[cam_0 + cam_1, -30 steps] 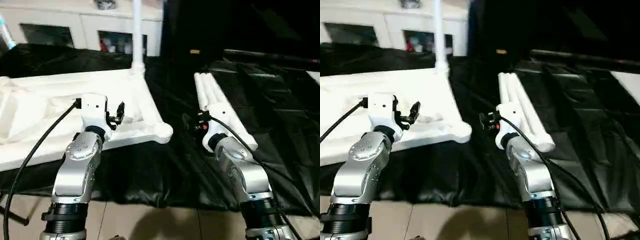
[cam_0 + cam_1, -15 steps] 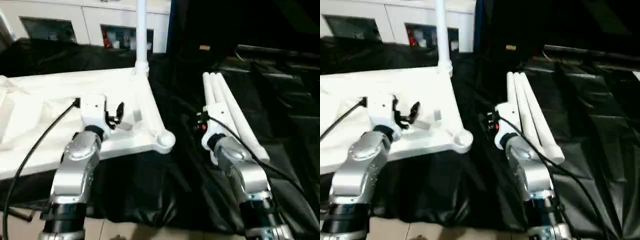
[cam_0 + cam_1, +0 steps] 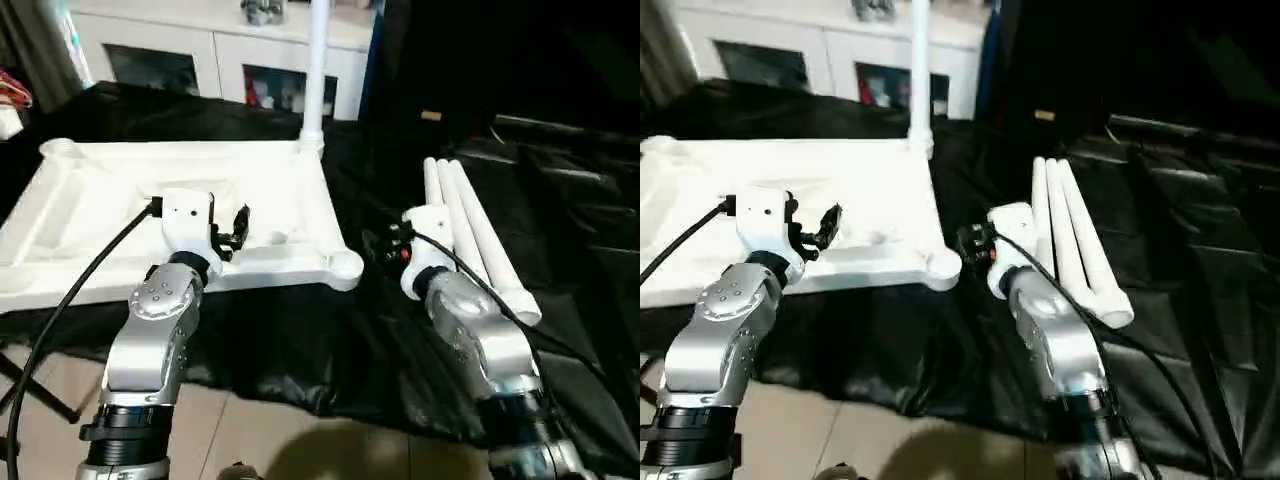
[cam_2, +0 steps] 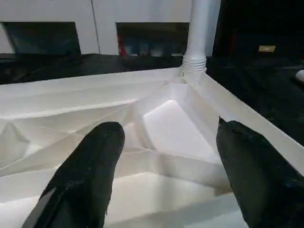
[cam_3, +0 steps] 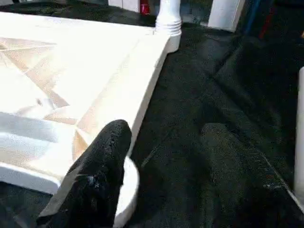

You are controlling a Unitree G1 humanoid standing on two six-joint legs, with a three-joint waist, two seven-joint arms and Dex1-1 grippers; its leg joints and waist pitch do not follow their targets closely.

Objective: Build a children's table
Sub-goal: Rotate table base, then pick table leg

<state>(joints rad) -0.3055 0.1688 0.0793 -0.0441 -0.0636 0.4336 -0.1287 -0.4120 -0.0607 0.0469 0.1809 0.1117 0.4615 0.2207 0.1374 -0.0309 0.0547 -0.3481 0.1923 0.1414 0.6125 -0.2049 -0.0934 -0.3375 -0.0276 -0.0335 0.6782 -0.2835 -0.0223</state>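
The white table top [image 3: 90, 215] lies underside up on black cloth, rim upward. One white leg [image 3: 317, 70] stands upright in its far right corner socket. Three more legs [image 3: 470, 230] lie side by side on the cloth to the right. My left gripper [image 3: 238, 226] hovers open over the top's near right part; in the left wrist view its fingers [image 4: 97, 164] frame the ribbed underside [image 4: 166, 118]. My right gripper [image 3: 385, 246] hangs open and empty between the near right corner socket [image 3: 345, 266] and the lying legs, and its finger [image 5: 102, 173] is close to that socket [image 5: 129, 183].
A white cabinet [image 3: 215, 50] with glass doors stands behind the work. Black cloth [image 3: 300, 335] drapes over the front edge down to the tiled floor [image 3: 270, 440]. A black cable [image 3: 70, 300] runs from my left wrist. A black stand foot [image 3: 35, 390] shows at bottom left.
The camera has moved, so the whole scene has shifted in the picture. Both grippers keep the same opening but are a little further left relative to the table top.
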